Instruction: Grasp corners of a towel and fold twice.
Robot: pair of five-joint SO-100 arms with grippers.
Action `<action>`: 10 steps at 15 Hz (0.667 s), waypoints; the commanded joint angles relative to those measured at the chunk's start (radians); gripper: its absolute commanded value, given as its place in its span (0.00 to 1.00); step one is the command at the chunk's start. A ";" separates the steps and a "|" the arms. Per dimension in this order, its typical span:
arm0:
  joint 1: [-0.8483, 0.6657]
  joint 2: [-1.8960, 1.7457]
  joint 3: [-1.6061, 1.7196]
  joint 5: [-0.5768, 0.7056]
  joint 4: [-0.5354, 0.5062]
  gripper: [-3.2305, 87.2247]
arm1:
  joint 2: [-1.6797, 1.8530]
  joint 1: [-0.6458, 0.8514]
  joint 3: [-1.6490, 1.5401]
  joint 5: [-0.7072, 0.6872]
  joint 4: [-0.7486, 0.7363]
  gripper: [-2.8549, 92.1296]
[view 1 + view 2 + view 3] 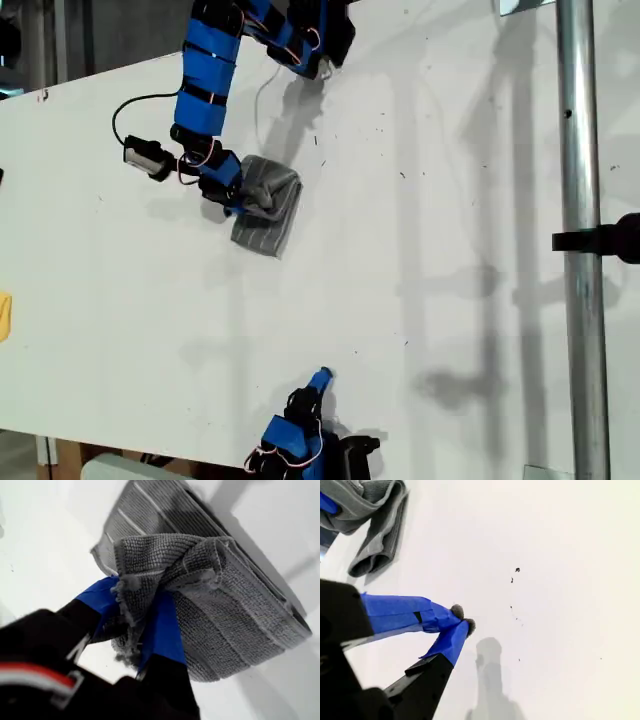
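A: Second gripper (459, 620) near the table (450, 250)'s front edge, jaws closed, empty.
B: First gripper (134, 611) pinches a corner (126, 587) of the towel (266, 207), mid-table; prob. a thin bite, so the fold could slip loose.

blue-taped jaws, blue-and-black arm bodies

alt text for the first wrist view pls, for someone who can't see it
My first gripper, its blue-taped jaws shut on a frayed corner of the grey striped towel, lifts that corner so the cloth bunches over the jaws. The rest of the towel lies folded in layers on the white table.
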State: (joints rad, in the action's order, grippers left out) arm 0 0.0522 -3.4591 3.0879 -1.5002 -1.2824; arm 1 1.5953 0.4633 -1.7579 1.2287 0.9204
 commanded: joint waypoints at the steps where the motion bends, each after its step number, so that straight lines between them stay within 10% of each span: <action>1: 0.005 -0.008 -0.011 0.003 0.018 0.01 | -0.023 -0.023 0.141 -0.026 -0.055 0.03; 2: 0.003 -0.008 -0.005 0.006 0.025 0.01 | -0.037 -0.029 0.173 -0.058 -0.074 0.06; 3: -0.002 -0.008 -0.002 0.008 0.028 0.01 | -0.035 -0.046 0.198 -0.072 -0.092 0.36; 10: -0.017 -0.009 0.031 -0.063 -0.012 0.02 | 0.583 0.084 -0.081 -0.078 0.161 0.19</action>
State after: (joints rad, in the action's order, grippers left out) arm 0 0.0537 -3.4591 3.1140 -1.5294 -1.2778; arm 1 1.9819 0.5170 -1.7610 1.1628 1.0554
